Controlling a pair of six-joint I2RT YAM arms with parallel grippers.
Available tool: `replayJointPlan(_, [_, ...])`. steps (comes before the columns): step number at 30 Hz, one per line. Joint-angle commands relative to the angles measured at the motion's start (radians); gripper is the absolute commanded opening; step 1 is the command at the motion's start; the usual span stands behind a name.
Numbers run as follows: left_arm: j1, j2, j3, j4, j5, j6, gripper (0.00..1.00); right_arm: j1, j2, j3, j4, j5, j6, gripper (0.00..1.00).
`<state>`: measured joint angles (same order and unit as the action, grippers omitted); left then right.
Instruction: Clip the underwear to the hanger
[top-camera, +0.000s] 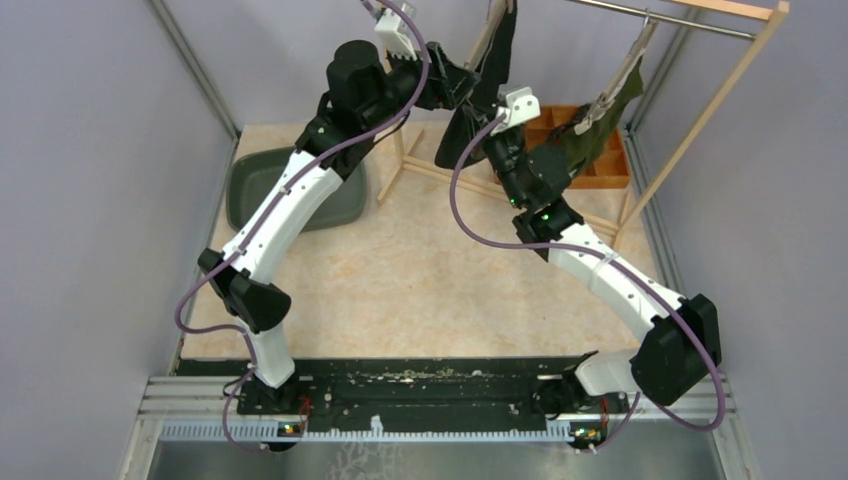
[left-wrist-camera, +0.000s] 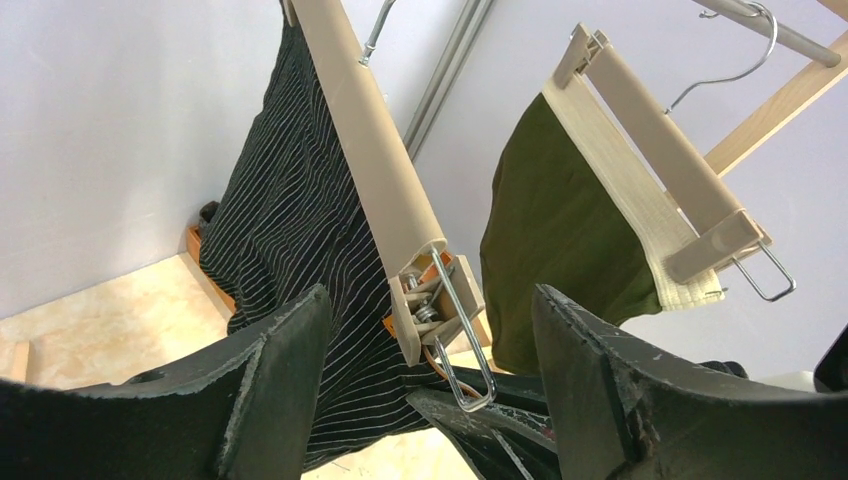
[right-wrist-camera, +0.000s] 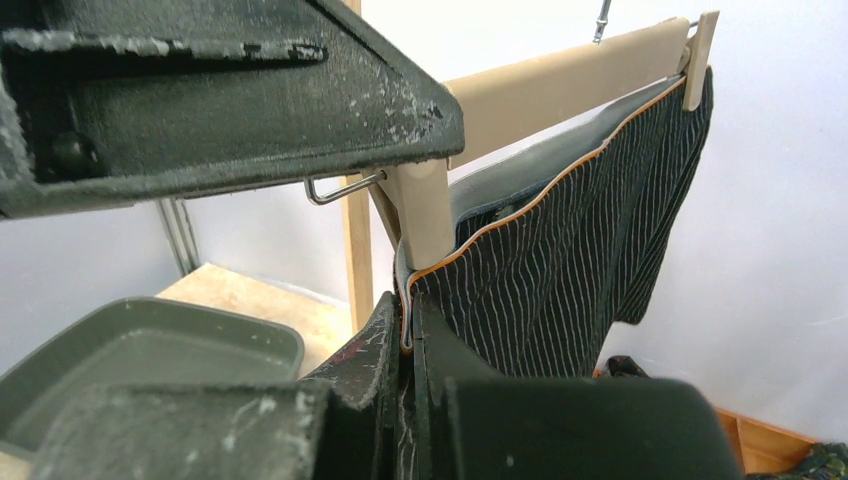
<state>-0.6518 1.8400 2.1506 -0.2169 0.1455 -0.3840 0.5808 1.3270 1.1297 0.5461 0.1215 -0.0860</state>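
The black pinstriped underwear (left-wrist-camera: 290, 230) hangs from a beige hanger (left-wrist-camera: 370, 150), clipped at its far end (right-wrist-camera: 697, 60). My left gripper (left-wrist-camera: 430, 310) is open. Its fingers stand on either side of the hanger's near spring clip (left-wrist-camera: 440, 300) without touching it. My right gripper (right-wrist-camera: 408, 310) is shut on the underwear's orange-edged waistband (right-wrist-camera: 470, 240), just below that near clip (right-wrist-camera: 425, 215). In the top view both grippers meet at the dark underwear (top-camera: 500, 50) under the rack, the left gripper (top-camera: 470, 85) above the right gripper (top-camera: 490, 135).
A second hanger (left-wrist-camera: 650, 140) holds an olive-green garment (left-wrist-camera: 560, 230) on the same rail (top-camera: 660, 18) to the right. A grey bin (top-camera: 260, 185) sits at the left of the table. A wooden box (top-camera: 600, 165) stands behind the wooden rack's legs (top-camera: 400, 165).
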Motion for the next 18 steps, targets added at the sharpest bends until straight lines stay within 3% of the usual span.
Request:
replayJointPlan(1, [0.006, 0.013, 0.029, 0.037, 0.002, 0.012, 0.77, 0.016, 0.007, 0.062, 0.039, -0.020, -0.003, 0.00])
replayJointPlan(18, [0.006, 0.025, 0.033, 0.075, -0.004, 0.017, 0.61, 0.028, 0.018, 0.083, 0.039, -0.029, -0.009, 0.00])
